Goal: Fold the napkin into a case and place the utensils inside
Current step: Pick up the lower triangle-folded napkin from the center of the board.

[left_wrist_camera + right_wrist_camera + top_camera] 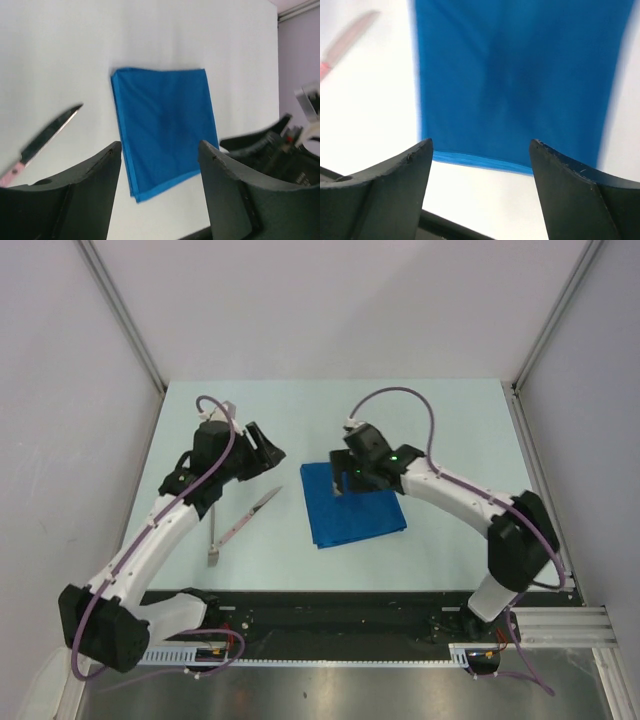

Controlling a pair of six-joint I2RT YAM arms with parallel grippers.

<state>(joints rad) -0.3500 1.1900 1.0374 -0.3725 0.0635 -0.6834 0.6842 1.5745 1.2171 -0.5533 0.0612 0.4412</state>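
The blue napkin (355, 506) lies flat on the pale counter (450, 420), folded into a rectangle; in the left wrist view (165, 130) stacked layers show along its left and near edges. It is flat and smooth apart from faint creases, and nothing rests on top of it

Both utensils lie on the bare counter left of the napkin, clear of it. The knife (250, 517) lies slanted with its blade tip pointing toward the napkin's left edge; the second utensil (213, 535), left of the knife, runs nearly straight toward the near side of the counter, and the two meet at their near ends

The right gripper (345, 480) hangs over the napkin's far left part, jaws spread wide and holding nothing; its wrist view (481, 145) shows cloth and bare counter between the fingers

The left gripper (262, 450) sits off the napkin's far left corner, above the counter, also released, with the knife (47, 135) to the left of its fingers (100, 180)
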